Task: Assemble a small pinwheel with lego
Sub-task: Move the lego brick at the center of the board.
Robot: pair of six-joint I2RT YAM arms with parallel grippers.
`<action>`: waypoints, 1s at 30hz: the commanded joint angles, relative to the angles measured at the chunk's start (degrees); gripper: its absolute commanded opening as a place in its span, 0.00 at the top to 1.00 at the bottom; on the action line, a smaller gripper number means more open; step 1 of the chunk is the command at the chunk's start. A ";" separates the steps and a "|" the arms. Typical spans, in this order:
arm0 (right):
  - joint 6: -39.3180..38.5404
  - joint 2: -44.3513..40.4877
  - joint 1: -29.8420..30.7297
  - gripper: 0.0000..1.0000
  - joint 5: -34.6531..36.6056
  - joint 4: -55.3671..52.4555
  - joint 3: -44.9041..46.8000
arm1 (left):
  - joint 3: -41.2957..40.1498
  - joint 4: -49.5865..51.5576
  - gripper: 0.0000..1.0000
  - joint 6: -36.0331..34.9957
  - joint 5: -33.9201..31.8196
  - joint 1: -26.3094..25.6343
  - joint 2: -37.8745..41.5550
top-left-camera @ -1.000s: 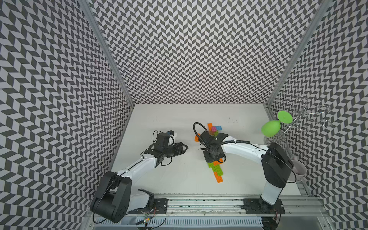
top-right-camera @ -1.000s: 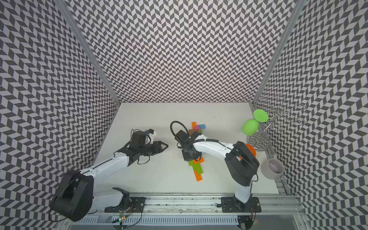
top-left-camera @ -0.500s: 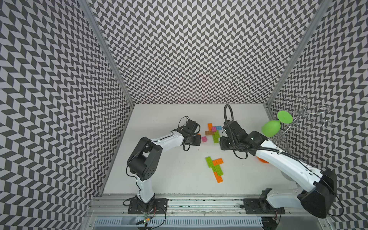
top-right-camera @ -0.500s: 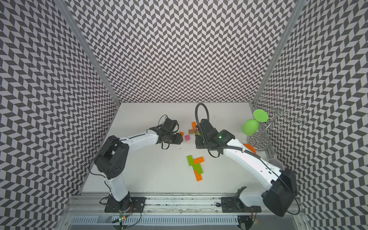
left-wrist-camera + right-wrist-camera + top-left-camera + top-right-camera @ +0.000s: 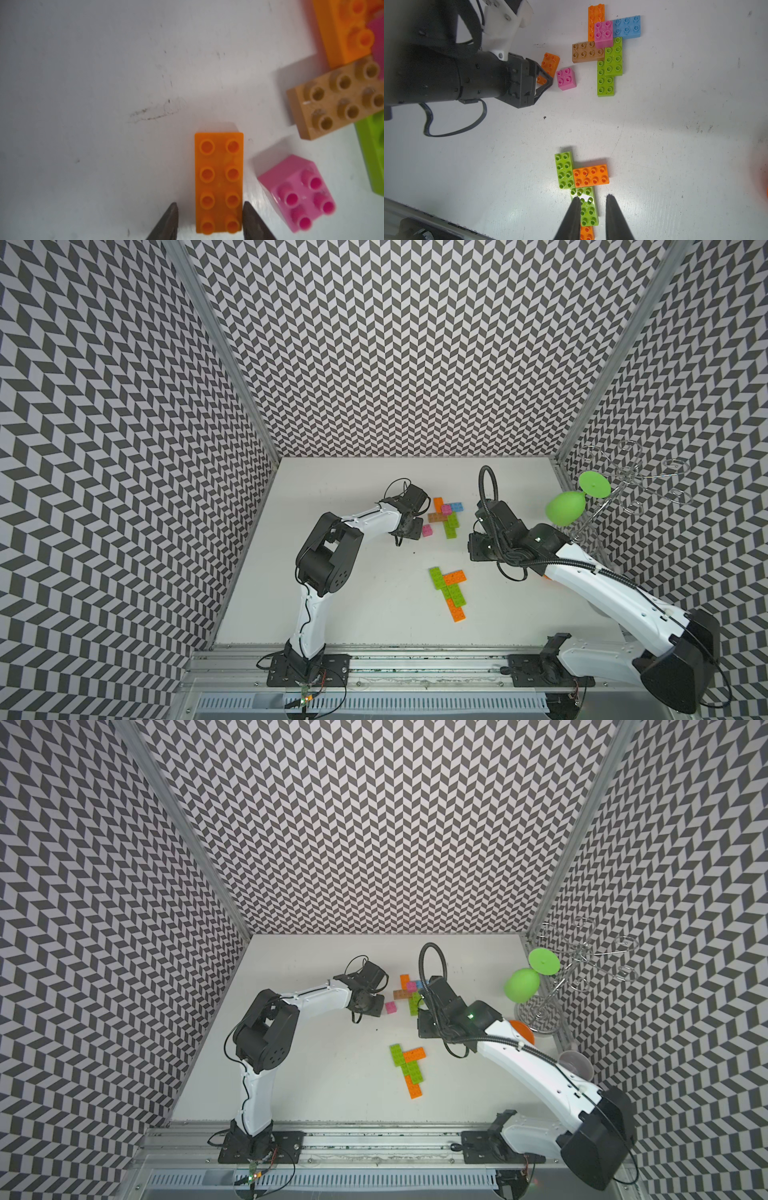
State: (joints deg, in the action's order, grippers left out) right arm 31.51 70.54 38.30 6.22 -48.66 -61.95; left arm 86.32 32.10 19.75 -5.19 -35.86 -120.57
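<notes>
Reaching in from the left: left hand [image 5: 210, 204], low over the worktop [image 5: 83, 83]. Its jaws are narrow and straddle one end of a loose orange brick [image 5: 219, 180]. One finger looks to touch the brick's side and the other shows a sliver of gap, so it is not clamped.
Loose orange brick: flat on the worktop, studs up, apart from the other lego.
Loose pink square [image 5: 297, 193]: just beside the loose orange brick, not touching it, studs up.
Far cluster [image 5: 612, 58]: orange, brown, blue and two lime bricks packed together, with a second pink square [image 5: 603, 34] on top at the middle. It lies near the Loose pink square, on the side away from the left hand.
Near cluster [image 5: 590, 175]: two lime and two orange bricks touching in a stepped line, towards the front rail [image 5: 415, 651], well apart from the Far cluster.
Right hand [image 5: 592, 197]: raised off the worktop, right of both clusters in both top views. Its jaws are narrow with a clear gap and hold nothing.
Green goblet [image 5: 565, 508]: tipped sideways on a wire rack [image 5: 623, 489] by the right wall.
</notes>
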 commanded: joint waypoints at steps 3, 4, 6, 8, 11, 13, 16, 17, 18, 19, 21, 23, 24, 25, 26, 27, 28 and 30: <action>-0.17 -1.85 -0.52 0.77 0.49 1.23 1.17 | 1.65 4.19 0.67 -1.11 -1.05 -0.27 -4.23; -0.22 -1.94 -0.51 0.77 0.56 1.16 1.32 | 1.44 4.20 0.70 -0.98 -1.05 -0.34 -4.15; -0.30 -2.13 -0.51 0.77 0.61 1.18 1.51 | 0.22 4.08 0.75 -0.45 -0.88 -0.65 -3.21; -0.48 -2.16 -0.51 0.78 0.47 1.24 1.58 | -2.57 3.47 0.76 0.12 -0.68 -1.07 -1.24; -0.97 -1.77 -0.51 0.78 -0.28 1.78 1.48 | -9.50 2.29 0.77 1.85 0.79 -2.62 3.69; -1.55 -1.45 -0.51 0.78 -0.94 2.28 1.41 | -15.21 1.62 0.77 3.41 1.41 -4.49 8.01; -2.03 -1.18 -0.52 0.79 -1.51 3.18 1.31 | -24.29 0.89 0.77 7.79 1.75 -8.81 15.16; -2.18 -1.41 -0.56 0.79 -1.71 3.80 1.32 | -27.32 0.54 0.77 9.25 2.08 -10.68 17.33; -2.33 -1.83 -0.51 0.79 -1.87 4.43 1.22 | -29.88 0.22 0.77 10.70 2.59 -12.85 19.07; -2.51 -2.21 -0.51 0.79 -2.10 5.06 1.06 | -31.73 -0.05 0.77 11.80 3.10 -14.78 20.39; -3.02 -3.46 -0.51 0.79 -3.11 7.00 0.83 | -34.56 -0.16 0.77 13.99 3.35 -19.67 22.44; -3.37 -4.37 -0.51 0.77 -3.49 8.92 0.87 | -35.75 0.43 0.76 15.56 2.56 -23.49 23.41; -3.52 -4.74 -0.51 0.77 -3.42 9.69 1.03 | -36.07 1.08 0.74 16.37 1.78 -24.68 23.57; -3.54 -4.80 -0.51 0.76 -3.09 10.40 1.13 | -36.22 1.89 0.70 17.12 1.06 -25.50 23.54; -3.64 -4.78 -0.51 0.76 -2.76 10.64 1.04 | -36.69 2.75 0.63 17.83 0.36 -25.84 23.77; -3.73 -4.65 -0.51 0.76 -2.52 10.49 0.69 | -37.30 3.41 0.55 18.48 -0.36 -25.93 24.17; -3.75 -4.48 -0.51 0.74 -2.31 10.18 0.37 | -37.85 3.88 0.50 18.95 -0.93 -25.93 24.53; -3.97 -4.06 -0.51 0.74 -1.95 9.57 -0.24 | -38.79 4.84 0.41 20.09 -1.90 -25.76 25.70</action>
State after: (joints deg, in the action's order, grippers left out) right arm 28.36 66.70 38.06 3.60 -41.52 -60.84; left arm 51.18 29.74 36.18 -6.42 -62.17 -94.24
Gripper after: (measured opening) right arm 0.260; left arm 0.571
